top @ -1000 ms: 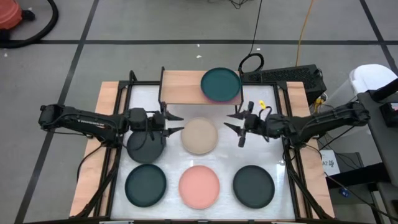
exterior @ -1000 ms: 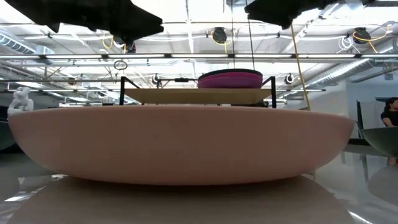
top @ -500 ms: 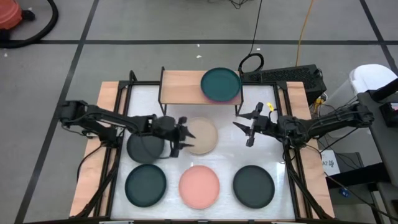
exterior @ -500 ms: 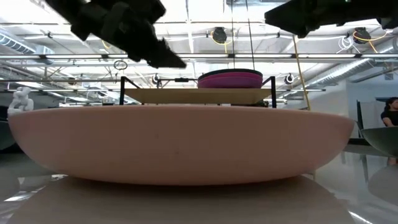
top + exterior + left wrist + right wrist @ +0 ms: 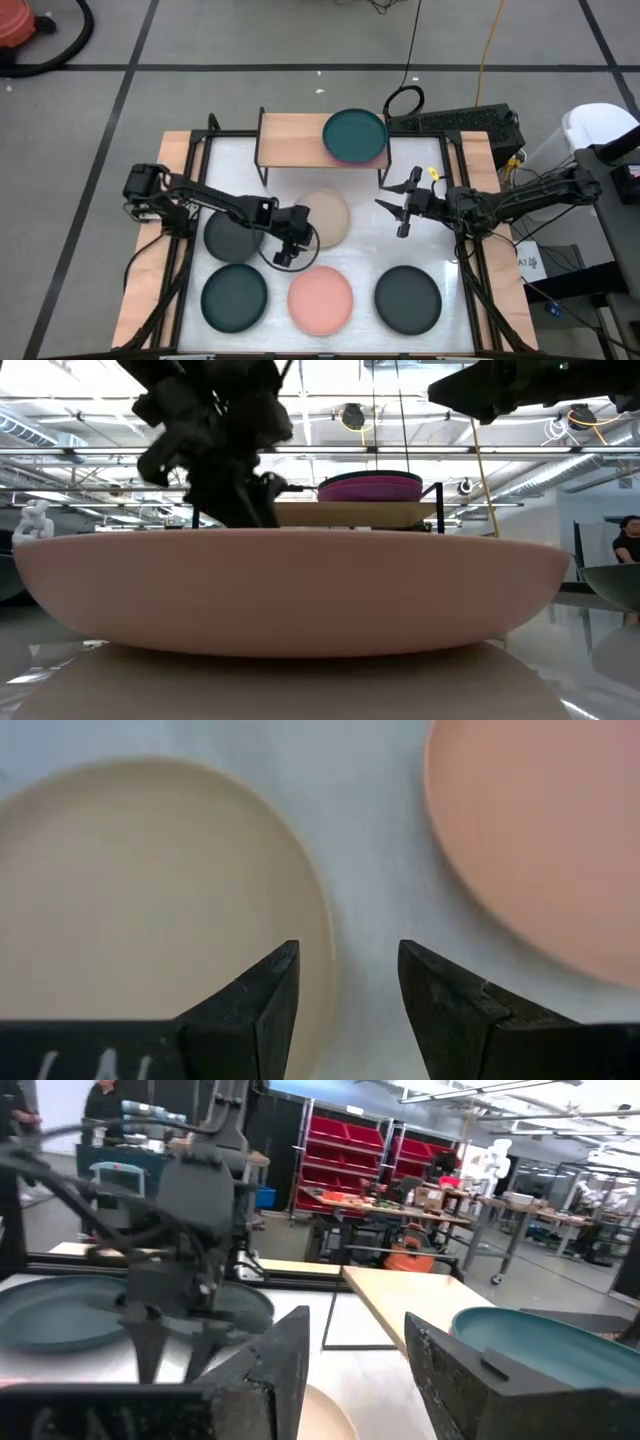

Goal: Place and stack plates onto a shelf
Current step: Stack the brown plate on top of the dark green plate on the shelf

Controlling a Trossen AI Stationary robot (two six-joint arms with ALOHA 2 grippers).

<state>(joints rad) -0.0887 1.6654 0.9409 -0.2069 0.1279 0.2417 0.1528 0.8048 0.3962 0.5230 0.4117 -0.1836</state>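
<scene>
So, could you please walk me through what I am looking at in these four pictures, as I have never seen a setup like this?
This is a robot with two dark arms working at a white table. One picture looks straight down from above, one looks level across the tabletop, and two come from cameras on the arms' wrists.

On the table lie loose plates: a beige plate, a salmon pink plate and three dark plates. At the far edge stands a small wooden shelf that already carries a stack with a teal plate on top.

The left gripper is open, pointing down over the near edge of the beige plate, with one finger above the rim. It holds nothing. The right gripper is open too, empty, and waits in the air near the shelf.
</scene>
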